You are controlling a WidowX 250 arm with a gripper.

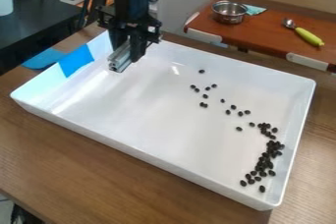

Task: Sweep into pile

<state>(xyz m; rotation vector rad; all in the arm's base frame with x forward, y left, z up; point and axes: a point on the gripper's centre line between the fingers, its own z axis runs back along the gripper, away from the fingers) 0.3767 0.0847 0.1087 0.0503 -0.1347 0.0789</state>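
At the upper left of the white tray, the gripper hangs down inside the tray's back left corner. It is shut on a silver metal bar, whose end faces the camera. Dark beans lie in a dense elongated cluster along the tray's right side. Several looser beans are scattered from there toward the back middle, apart from the bar.
Blue tape covers part of the tray's left wall. Behind the tray, a brown surface bears a metal bowl and a green-handled scoop. The tray's raised walls surround the beans.
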